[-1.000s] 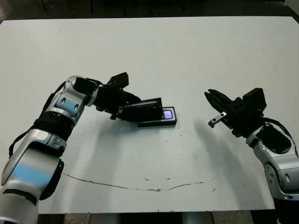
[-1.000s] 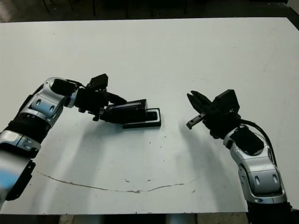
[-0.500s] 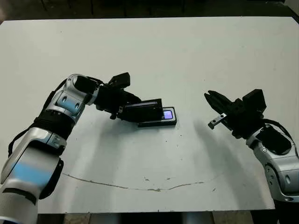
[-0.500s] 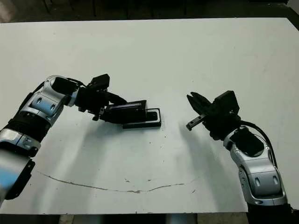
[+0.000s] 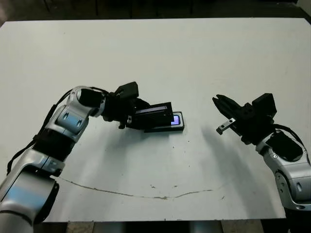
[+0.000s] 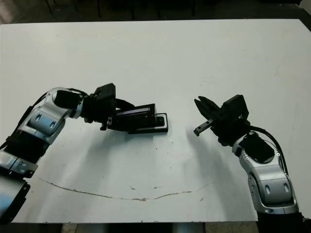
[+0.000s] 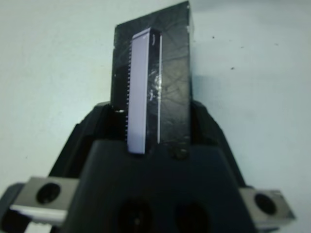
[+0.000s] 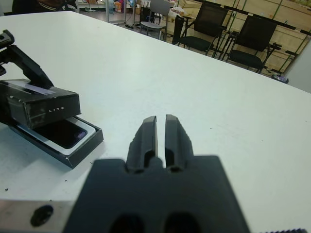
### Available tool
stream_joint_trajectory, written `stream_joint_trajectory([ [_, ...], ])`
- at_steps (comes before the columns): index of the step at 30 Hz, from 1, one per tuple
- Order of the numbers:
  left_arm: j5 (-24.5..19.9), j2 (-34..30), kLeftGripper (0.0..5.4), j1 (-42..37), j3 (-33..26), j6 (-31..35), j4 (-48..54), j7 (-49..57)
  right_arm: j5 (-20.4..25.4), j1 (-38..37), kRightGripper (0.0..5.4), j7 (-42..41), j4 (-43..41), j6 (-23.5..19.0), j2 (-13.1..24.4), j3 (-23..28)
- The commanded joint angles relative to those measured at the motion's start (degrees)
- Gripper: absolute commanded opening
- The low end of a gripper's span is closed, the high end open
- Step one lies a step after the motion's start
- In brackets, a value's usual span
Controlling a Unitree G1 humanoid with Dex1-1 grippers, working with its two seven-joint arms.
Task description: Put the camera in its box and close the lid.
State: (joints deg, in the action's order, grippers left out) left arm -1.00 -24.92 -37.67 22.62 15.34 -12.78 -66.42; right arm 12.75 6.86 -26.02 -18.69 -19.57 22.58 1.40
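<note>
Camera (image 5: pixel 177 119) screen dark, reflecting light

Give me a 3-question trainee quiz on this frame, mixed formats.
1. True or false: the camera already lies in the box.
2. Which claw holds the lid? A) left B) right C) neither
3. Fill in: the right claw hangs over the table holding ____.

Key:
1. True; its dark screen shows in the box's uncovered end.
2. A; the left claw grips the lid, which sits tilted over the box's left part, not yet seated.
3. Nothing; its fingers are shut and empty.
</note>
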Motion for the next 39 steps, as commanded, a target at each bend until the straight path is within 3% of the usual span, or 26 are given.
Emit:
stream_joint_trajectory([
  [1, 2.84, -2.05, 2.73, 4.74, 4.76, 5.83, 4.14, -0.98, -0.37, -0.86, 0.00, 0.58, 0.71, -0.06, -0.64, -0.40],
  [12, 2.84, -2.73, 2.73, 8.15, 4.63, 10.65, 8.85, 3.04, -1.01, -1.01, 0.00, 0.61, 1.24, 0.62, -0.74, -0.73],
  [22, 11.17, 2.34, 2.73, 13.95, 6.84, 7.75, 9.16, 21.65, -2.27, -1.37, 0.00, 0.88, 0.94, 0.79, -0.66, -1.09],
  [31, 14.15, 3.57, 2.73, 17.42, 8.09, 8.70, 14.47, 26.72, -2.12, -1.56, 0.00, 0.64, 1.32, 1.05, -0.78, -0.79],
  [39, 13.79, 2.36, 2.73, 14.85, 7.66, -2.78, 6.79, 25.05, -2.11, -1.42, 0.00, 0.42, 1.68, 1.34, -0.73, -0.84],
])
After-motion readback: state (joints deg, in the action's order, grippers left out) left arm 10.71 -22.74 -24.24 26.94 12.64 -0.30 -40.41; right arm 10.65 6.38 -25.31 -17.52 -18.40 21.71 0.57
